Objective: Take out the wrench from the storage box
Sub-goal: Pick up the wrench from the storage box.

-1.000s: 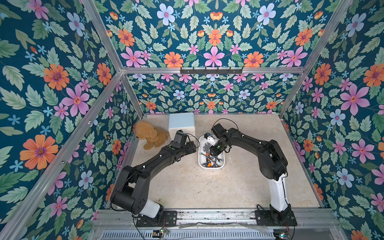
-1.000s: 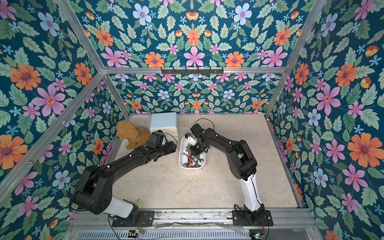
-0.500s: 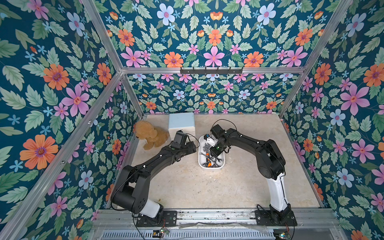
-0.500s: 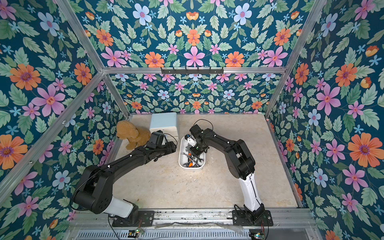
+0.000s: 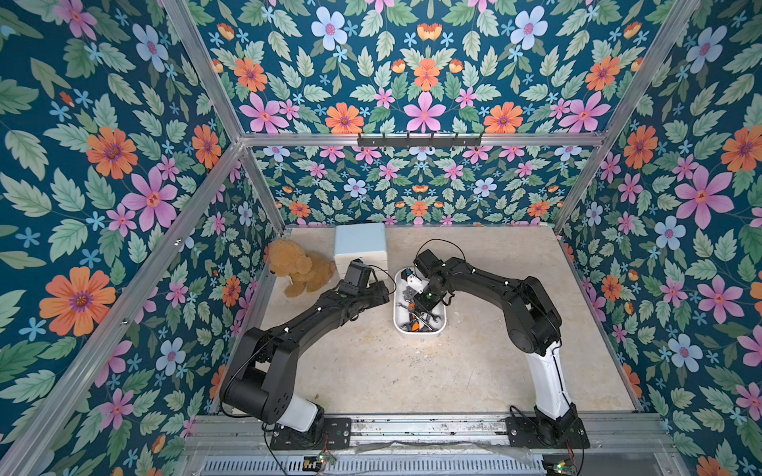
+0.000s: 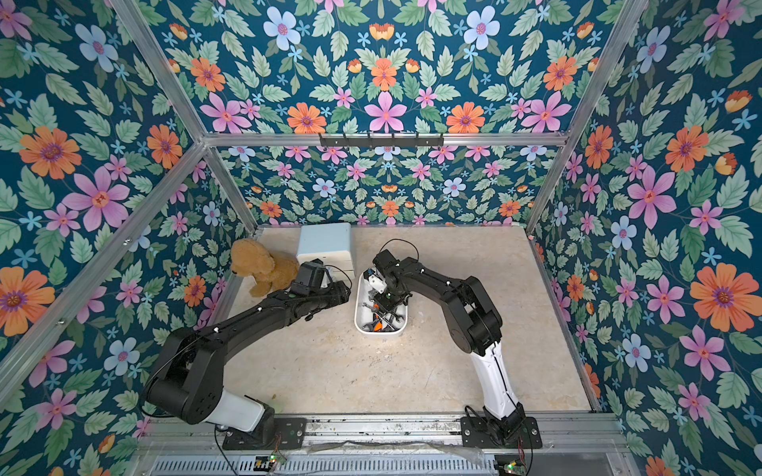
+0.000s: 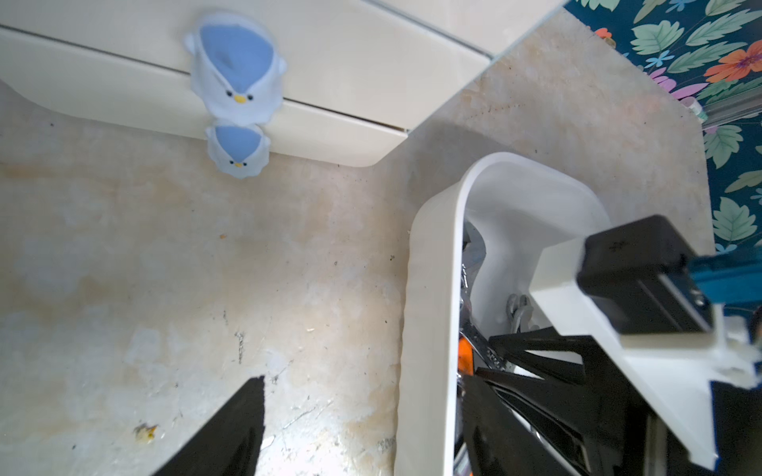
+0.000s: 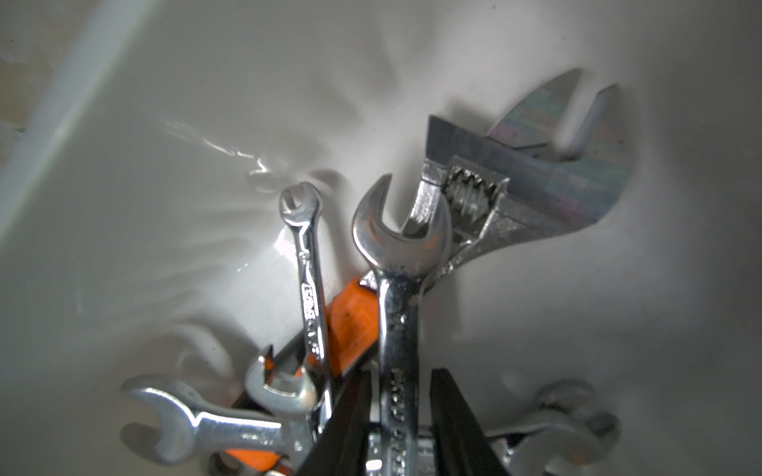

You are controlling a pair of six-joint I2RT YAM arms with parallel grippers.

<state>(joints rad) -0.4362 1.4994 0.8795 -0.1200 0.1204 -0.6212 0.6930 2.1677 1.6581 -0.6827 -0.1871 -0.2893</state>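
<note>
The storage box (image 5: 419, 333) (image 6: 379, 331) is a white tub in the middle of the table, holding several chrome wrenches. My right gripper (image 8: 399, 373) reaches down into it (image 5: 421, 306). Its black fingers (image 8: 447, 412) stand open on either side of the shaft of an open-end wrench (image 8: 399, 263), with a thin gap on each side. Beside that wrench lie a slim small wrench (image 8: 310, 288) and an orange-handled adjustable wrench (image 8: 519, 193). My left gripper (image 7: 363, 381) is open and hovers above the table just left of the box.
A white two-drawer cabinet (image 5: 361, 246) with penguin-shaped knobs (image 7: 237, 70) stands just behind the box at the back. A brown plush dog (image 5: 299, 268) sits to its left. Floral walls enclose the table on three sides.
The right wrist has lowered slightly over the box, and its fingers have stayed as far apart as before. The left arm has stayed put.
</note>
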